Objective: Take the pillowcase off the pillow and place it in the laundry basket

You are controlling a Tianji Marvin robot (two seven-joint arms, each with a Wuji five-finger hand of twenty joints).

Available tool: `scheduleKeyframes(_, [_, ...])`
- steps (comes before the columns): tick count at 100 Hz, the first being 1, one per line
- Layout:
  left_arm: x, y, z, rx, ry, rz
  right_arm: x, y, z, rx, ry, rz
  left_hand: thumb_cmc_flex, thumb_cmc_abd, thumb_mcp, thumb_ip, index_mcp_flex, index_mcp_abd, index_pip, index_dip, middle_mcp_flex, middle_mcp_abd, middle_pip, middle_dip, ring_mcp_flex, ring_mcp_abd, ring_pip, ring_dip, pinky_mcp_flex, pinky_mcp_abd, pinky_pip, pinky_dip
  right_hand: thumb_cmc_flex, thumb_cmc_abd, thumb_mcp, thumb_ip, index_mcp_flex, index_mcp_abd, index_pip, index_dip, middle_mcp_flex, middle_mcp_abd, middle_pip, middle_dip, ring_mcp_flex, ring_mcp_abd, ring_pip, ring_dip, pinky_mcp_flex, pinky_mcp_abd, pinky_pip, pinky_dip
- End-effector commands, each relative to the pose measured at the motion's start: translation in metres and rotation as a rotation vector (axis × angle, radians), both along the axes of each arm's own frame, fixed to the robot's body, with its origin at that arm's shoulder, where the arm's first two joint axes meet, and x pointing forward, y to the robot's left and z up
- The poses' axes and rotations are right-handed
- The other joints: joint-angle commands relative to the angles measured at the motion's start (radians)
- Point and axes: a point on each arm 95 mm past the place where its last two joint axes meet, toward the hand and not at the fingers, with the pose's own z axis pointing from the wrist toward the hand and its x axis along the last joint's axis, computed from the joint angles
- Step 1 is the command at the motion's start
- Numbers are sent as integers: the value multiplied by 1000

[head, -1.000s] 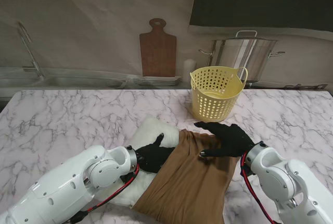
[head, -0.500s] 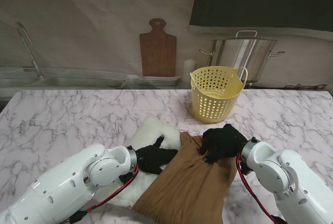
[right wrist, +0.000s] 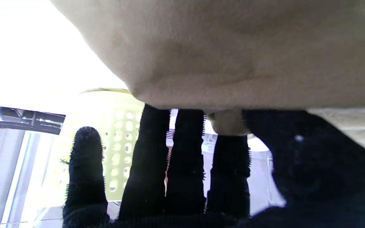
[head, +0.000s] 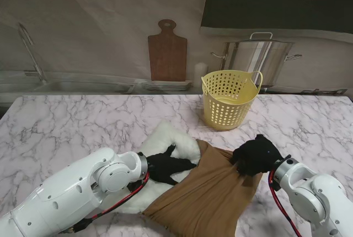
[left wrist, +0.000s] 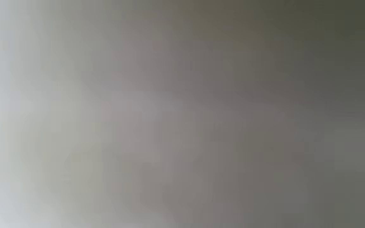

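A brown pillowcase (head: 207, 195) covers the near right part of a white pillow (head: 165, 140) on the marble table. My right hand (head: 255, 155), in a black glove, is closed on the pillowcase's far right corner and pulls it taut. In the right wrist view the fabric (right wrist: 233, 53) hangs over the black fingers (right wrist: 150, 158). My left hand (head: 168, 165) lies on the bare white pillow at the pillowcase's open edge, fingers spread. The left wrist view is a grey blur. The yellow laundry basket (head: 227, 98) stands farther from me, upright.
A steel pot (head: 259, 55) and a wooden cutting board (head: 167, 52) stand against the back wall beyond the table. A sink faucet (head: 30, 49) is at the far left. The table's right edge (head: 345, 110) lies to the right of my right hand.
My right hand closed on the pillowcase's far corner and moved right, dragging the fabric with it. More white pillow shows by my left hand, which stayed pressed on the pillow.
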Motion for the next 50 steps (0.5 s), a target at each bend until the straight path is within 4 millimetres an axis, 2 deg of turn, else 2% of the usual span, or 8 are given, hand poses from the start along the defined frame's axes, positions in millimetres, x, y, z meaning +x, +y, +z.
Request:
scheduleKeyframes(1, [-13,40,-52,152,126,54,-4,-22,-11,-44,25,-60,94,-71,18,21,37,-30,58,10,16,5,41,15,124,209,153,38,10,64,1636,3,69,-87,113,58,234,432,539,165,51,7,51,23,93,24,115,59,30,0,30,-14])
scheduleKeyframes(9, [-13,40,-52,155,130,58,-7,-30,-14,-51,25,-89,94,-69,18,20,38,-31,59,10,17,3,41,15,123,210,153,38,10,65,1635,4,84,-111,139,58,251,471,534,169,68,18,55,26,115,37,120,66,54,0,46,-18])
scheduleKeyframes(20, [-13,42,-53,159,138,61,-12,-40,-18,-40,21,-132,96,-69,18,21,38,-32,59,11,19,3,41,15,123,211,153,38,11,64,1634,4,87,-115,139,52,263,475,519,175,76,29,51,20,122,45,116,70,55,3,46,-25])
scheduleKeyframes(28, [-13,42,-53,157,140,63,-15,-41,-19,-25,11,-148,95,-68,18,20,38,-32,58,11,17,3,40,15,123,210,153,38,11,62,1632,4,32,-40,96,52,229,377,496,197,46,25,36,12,92,37,87,67,18,3,38,-32])
scheduleKeyframes(32, [-13,42,-53,155,140,63,-17,-39,-18,-2,11,-155,95,-66,18,20,39,-33,59,11,19,3,40,16,124,210,153,39,12,63,1632,4,3,46,18,51,186,284,466,206,2,34,25,-15,57,46,53,53,-8,3,30,-27])
scheduleKeyframes(38, [-13,42,-53,154,141,63,-18,-34,-15,37,6,-153,95,-64,18,20,39,-33,59,11,18,4,40,16,123,211,153,39,11,62,1631,5,-4,103,-46,42,155,227,453,221,-37,39,25,-40,27,47,37,43,-25,1,26,-13])
scheduleKeyframes(42, [-13,41,-53,154,141,62,-19,-30,-12,54,4,-153,94,-63,17,20,39,-34,59,11,19,2,40,16,123,210,153,39,12,61,1631,5,-10,173,-137,21,108,147,408,223,-87,49,6,-129,-12,57,2,15,-44,-1,10,5])
scheduleKeyframes(50, [-13,41,-54,148,143,63,-20,-22,-5,98,-6,-146,94,-59,17,20,38,-35,58,12,17,3,39,16,122,209,153,39,11,60,1631,6,-28,246,-242,9,28,113,339,203,-150,58,-34,-177,-52,64,-35,-15,-58,-5,2,17])
